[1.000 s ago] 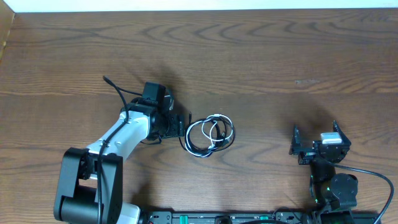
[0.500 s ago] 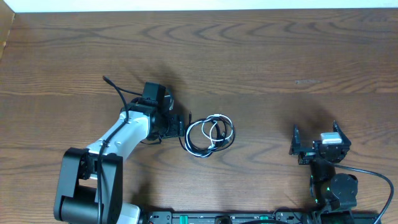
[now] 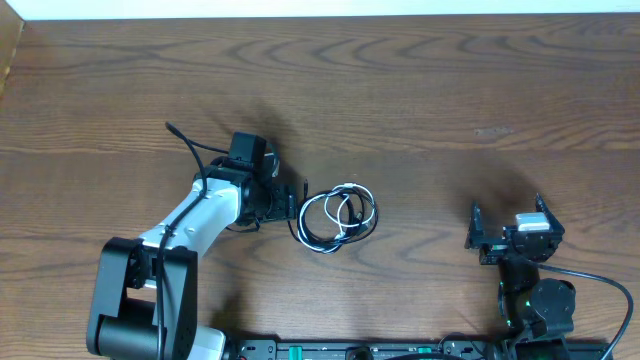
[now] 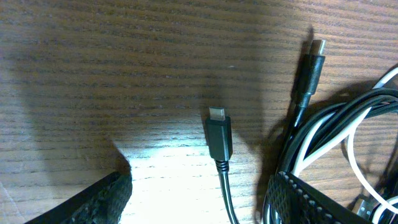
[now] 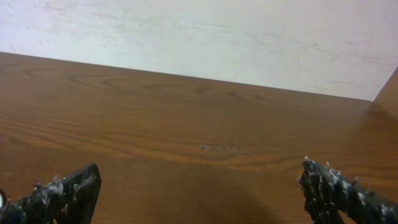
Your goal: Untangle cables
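The cables (image 3: 335, 218) lie as a small coiled tangle of one white and some black cords at the table's centre. My left gripper (image 3: 290, 203) is at the tangle's left edge, low over the wood. In the left wrist view it (image 4: 199, 205) is open. One black cord with a plug (image 4: 219, 134) runs between its fingers (image 4: 93, 202), touching neither. A second black plug (image 4: 309, 71) and the white cable (image 4: 323, 127) lie by the right finger. My right gripper (image 3: 507, 212) (image 5: 199, 193) stands open and empty at the front right, far from the tangle.
The wooden table (image 3: 450, 90) stretches back to a pale wall (image 5: 199, 37). A faint scuff mark (image 5: 219, 147) lies ahead of the right gripper. The left arm's own thick black cable (image 3: 185, 140) arcs out behind its wrist.
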Action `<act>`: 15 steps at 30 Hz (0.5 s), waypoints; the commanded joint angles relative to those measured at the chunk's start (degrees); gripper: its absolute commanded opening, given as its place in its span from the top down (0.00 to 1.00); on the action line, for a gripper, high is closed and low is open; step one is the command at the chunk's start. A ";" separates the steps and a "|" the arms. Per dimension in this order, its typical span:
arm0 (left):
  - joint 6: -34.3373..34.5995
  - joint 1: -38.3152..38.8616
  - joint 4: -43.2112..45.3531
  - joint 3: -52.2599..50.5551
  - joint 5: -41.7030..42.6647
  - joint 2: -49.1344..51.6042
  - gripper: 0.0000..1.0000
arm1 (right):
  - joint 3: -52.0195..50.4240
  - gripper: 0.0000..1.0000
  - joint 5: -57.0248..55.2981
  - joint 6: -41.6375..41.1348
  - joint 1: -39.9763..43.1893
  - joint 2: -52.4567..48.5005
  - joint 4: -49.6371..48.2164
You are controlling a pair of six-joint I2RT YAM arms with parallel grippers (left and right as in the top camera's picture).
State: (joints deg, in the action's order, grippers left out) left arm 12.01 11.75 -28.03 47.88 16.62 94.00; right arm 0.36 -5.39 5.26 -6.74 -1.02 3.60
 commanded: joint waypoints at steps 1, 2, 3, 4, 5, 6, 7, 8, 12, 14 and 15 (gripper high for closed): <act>0.04 -0.15 -0.28 -0.79 -0.83 1.09 0.22 | -0.04 0.01 -0.04 0.61 -0.39 0.04 0.22; 0.04 -0.13 -0.24 -0.79 -0.85 1.09 0.22 | -0.04 0.01 -0.07 0.61 -0.39 0.04 0.22; 0.04 -0.13 -0.13 -0.79 -0.83 1.09 0.22 | -0.04 0.01 -0.04 0.61 -0.39 0.04 0.22; 0.04 -0.13 -0.09 -0.79 -0.83 1.09 0.22 | -0.04 0.01 -0.07 0.61 -0.39 0.04 0.22; 0.04 -0.15 -0.04 -0.79 -0.85 1.09 0.22 | -0.04 0.01 -0.04 0.63 -0.39 0.04 0.22; 0.04 -0.15 0.00 -0.79 -0.85 1.09 0.22 | -0.04 0.01 -0.04 0.61 -0.39 0.04 0.22; 0.04 -0.15 0.07 -0.79 -0.83 1.09 0.22 | -0.04 0.01 -0.04 0.61 -0.39 0.04 0.22; 0.04 -0.15 0.09 -0.79 -0.83 1.09 0.22 | -0.04 0.01 -0.04 0.61 -0.39 0.04 0.22; 0.04 -0.13 0.09 -0.79 -0.83 1.09 0.22 | -0.04 0.01 -0.04 0.61 -0.39 0.04 0.22; 0.04 -0.15 0.11 -0.79 -0.83 1.09 0.22 | -0.04 0.01 -0.04 0.61 -0.39 0.04 0.22; 0.04 -0.15 0.11 -0.79 -0.85 1.09 0.22 | -0.04 0.01 -0.07 0.61 -0.39 0.04 0.22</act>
State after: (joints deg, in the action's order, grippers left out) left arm 12.03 11.75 -27.99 47.88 16.62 94.00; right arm 0.36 -5.39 5.26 -6.74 -1.02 3.60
